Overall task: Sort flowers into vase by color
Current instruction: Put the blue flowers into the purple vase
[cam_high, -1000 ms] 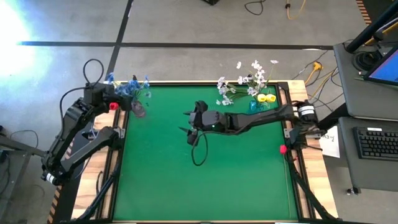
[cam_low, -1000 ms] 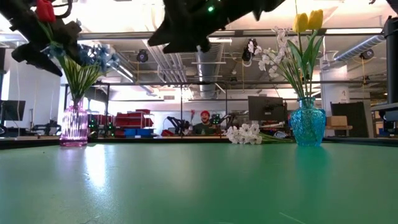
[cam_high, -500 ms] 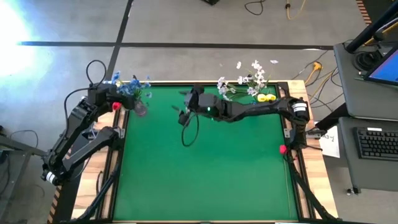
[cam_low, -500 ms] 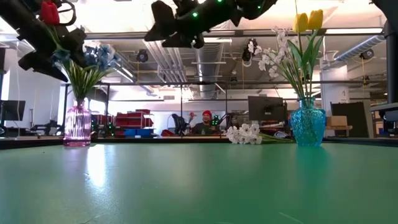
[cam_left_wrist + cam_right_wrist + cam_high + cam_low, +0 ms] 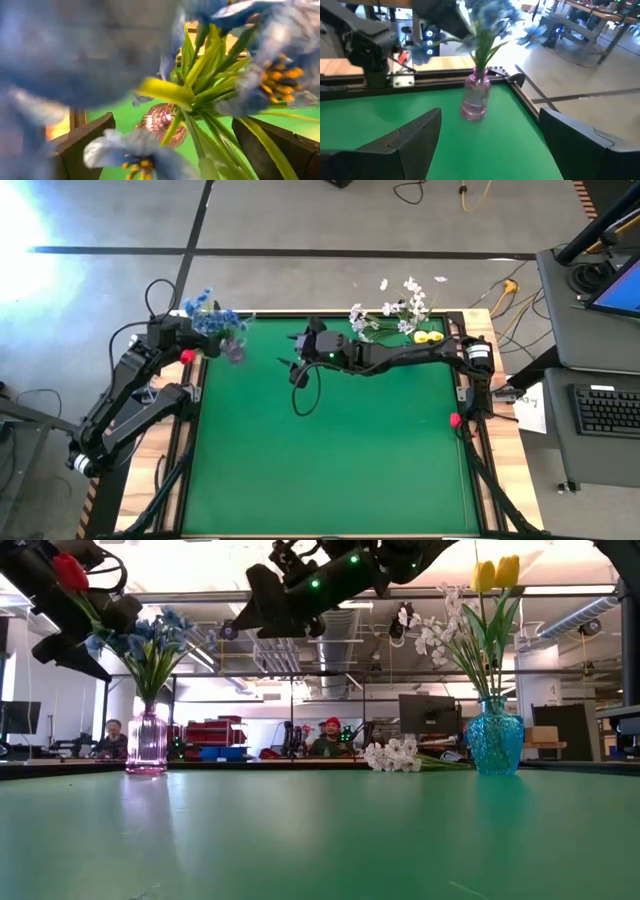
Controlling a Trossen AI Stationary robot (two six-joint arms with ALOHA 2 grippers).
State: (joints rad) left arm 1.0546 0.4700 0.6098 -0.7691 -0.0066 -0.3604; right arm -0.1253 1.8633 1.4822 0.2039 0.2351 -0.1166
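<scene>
**Both grippers open near the pink vase**

From my console I saw the left gripper at the table's far left corner, its fingers spread wide on either side of the blue flowers that stood in the pink vase. The fingers flanked the green stems without closing on them, so it had hold of nothing. A red tulip showed high beside that arm in the low view; whether anything gripped it, I could not tell.

The right gripper hung above the green table, near the far edge and between the two vases, pointed toward the pink one. Its fingers stood well apart and empty.

At the far right corner the blue vase stood upright with yellow tulips and a white spray in it. More white blossoms lay on the table just beside that vase.

People sat in the room beyond the table.
</scene>
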